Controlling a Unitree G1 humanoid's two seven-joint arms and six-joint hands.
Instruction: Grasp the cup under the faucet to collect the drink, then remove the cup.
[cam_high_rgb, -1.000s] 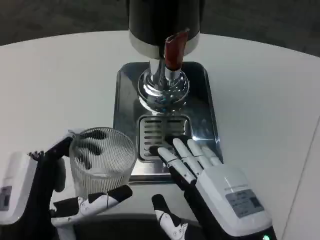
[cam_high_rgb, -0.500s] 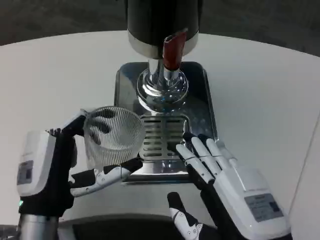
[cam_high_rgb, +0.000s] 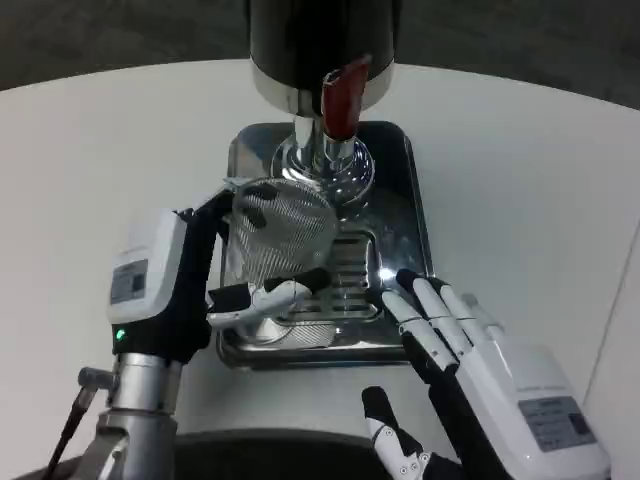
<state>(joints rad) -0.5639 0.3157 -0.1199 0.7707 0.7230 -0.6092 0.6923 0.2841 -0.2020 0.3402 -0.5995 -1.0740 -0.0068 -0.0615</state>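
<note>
Ribbed glass cup gripped by the left hand, fingers wrapped around its wall, thumb side across the front. Held tilted, mouth leaning toward 2 o'clock, above the steel drip tray, just at 8 o'clock from the chrome faucet. Not yet under the spout, by the look of it.

Possible trouble from here:
- Rim striking the chrome faucet body, since the cup sits very near it and comes in at an angle.
- Drink running down the outside or spilling onto the slotted grate, if the tilt is not corrected before the red tap lever is worked.
- Slipping in the grip (smooth ribbed glass, hard fingers), more likely once filled and heavier.
- Cup base catching the raised edge of the tray when set down.

Right hand empty, fingers apart and stretched flat, tips at the tray's edge near 5 o'clock, holding nothing. Could knock the tray if lifted carelessly.

White counter, round-edged, matte, carrying the tray and the dark cylindrical dispenser at 12 o'clock. Beyond the counter, dark grey floor (carpet perhaps, hard to tell).
</note>
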